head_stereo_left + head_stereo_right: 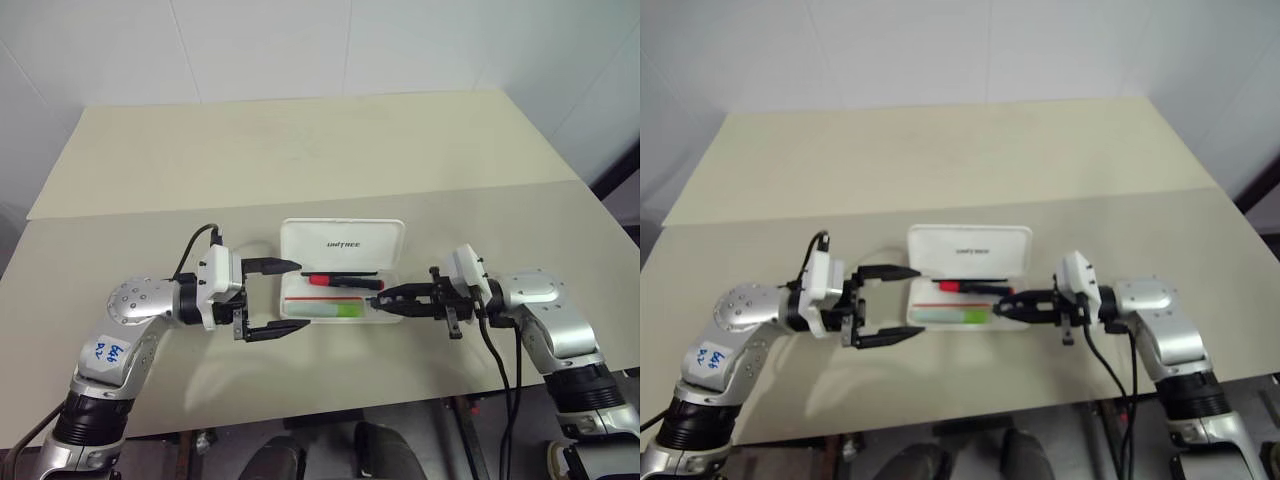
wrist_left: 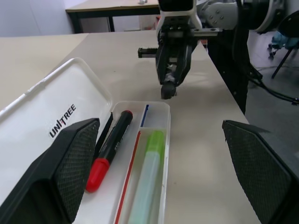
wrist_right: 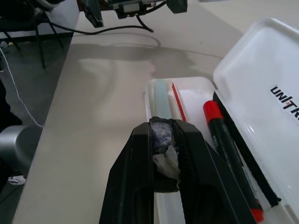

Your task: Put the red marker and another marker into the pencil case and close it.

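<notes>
Both markers already lie in the tray of the pencil case (image 1: pixel 340 290), so I judge only putting in the small item and the closing are left. The red marker (image 1: pixel 345 281) and the green marker (image 1: pixel 328 312) lie side by side, long axes running from one set of fingers toward the other. The red cap points at my left gripper (image 1: pixel 272 299), the lime cap at my right gripper (image 1: pixel 384 300).

My left fingers stand wide apart at the case's end, empty, one by the upright lid, the other near the tray's front edge. My right fingers are pressed together, holding a small whitish-and-blue item, tips just at the tray's opposite end.

Next I'd need to lower the held item into the tray and release it, then get a finger behind the upright lid to tip it forward over the tray, steadying the case on the surface (image 1: pixel 300 160).
</notes>
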Robot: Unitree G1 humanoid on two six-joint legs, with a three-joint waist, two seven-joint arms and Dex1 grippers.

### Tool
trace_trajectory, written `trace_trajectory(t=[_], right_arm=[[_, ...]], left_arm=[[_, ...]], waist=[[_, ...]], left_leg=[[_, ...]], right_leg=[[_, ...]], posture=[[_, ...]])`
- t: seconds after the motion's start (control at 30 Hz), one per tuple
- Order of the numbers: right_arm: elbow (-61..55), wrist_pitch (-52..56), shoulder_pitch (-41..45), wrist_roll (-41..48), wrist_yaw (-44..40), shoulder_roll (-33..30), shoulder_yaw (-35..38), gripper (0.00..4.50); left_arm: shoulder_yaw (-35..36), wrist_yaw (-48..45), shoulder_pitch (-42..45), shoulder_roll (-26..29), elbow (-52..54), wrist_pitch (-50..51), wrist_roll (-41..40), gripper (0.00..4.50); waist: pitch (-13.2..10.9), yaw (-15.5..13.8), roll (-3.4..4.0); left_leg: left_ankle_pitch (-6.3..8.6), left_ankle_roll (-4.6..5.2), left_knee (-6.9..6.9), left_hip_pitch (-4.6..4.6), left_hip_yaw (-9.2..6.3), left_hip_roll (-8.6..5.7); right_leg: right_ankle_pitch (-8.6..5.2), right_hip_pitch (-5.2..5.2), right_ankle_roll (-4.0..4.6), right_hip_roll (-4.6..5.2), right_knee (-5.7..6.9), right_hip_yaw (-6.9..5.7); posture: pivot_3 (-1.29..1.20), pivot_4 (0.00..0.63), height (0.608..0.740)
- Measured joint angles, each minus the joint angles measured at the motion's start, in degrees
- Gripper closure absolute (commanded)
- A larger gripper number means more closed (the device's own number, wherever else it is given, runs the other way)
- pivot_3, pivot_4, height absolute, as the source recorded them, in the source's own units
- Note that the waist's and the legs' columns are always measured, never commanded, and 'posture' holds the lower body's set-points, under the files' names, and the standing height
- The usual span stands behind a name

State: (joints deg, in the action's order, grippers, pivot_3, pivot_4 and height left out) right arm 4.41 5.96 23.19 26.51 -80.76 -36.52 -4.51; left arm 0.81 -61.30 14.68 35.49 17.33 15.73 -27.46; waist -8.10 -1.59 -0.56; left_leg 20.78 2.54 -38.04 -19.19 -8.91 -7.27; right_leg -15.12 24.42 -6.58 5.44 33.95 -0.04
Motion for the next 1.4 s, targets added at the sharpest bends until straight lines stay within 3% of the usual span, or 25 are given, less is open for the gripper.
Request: trace_trajectory(t=[0.8,1.17,1.4], right_arm=[[19.48,-12.55,5.58,-7.99,-4.07,7.19,-1.94,4.17],[30.23,-19.98,10.62,-10.82,-4.77,7.01,-1.75,0.17],[29.60,-19.48,12.17,-9.85,-5.32,6.46,-1.39,0.03]], left_arm=[[-1.30,1.70,0.41,-0.61,0.71,1.29,-0.22,0.00],[-1.11,1.70,0.77,-0.34,0.64,1.28,-0.25,0.00],[-1.11,1.85,1.20,-0.44,0.43,1.00,-0.25,0.00]], waist=[[0.00,0.22,0.02],[-0.01,0.39,0.02],[-0.01,0.38,0.03]], left_leg=[[0.00,-0.02,-0.02,0.03,0.00,0.03],[0.00,-0.04,-0.04,0.04,0.03,0.06],[0.00,-0.03,-0.03,0.04,-0.01,0.06]], right_leg=[[0.01,0.03,0.01,-0.01,0.06,-0.18],[0.03,0.02,0.06,-0.02,0.06,-0.18],[0.04,0.03,0.07,-0.01,0.06,-0.25]], posture=[[0.00,0.150,0.740],[0.00,0.150,0.740],[0.00,0.150,0.740]])
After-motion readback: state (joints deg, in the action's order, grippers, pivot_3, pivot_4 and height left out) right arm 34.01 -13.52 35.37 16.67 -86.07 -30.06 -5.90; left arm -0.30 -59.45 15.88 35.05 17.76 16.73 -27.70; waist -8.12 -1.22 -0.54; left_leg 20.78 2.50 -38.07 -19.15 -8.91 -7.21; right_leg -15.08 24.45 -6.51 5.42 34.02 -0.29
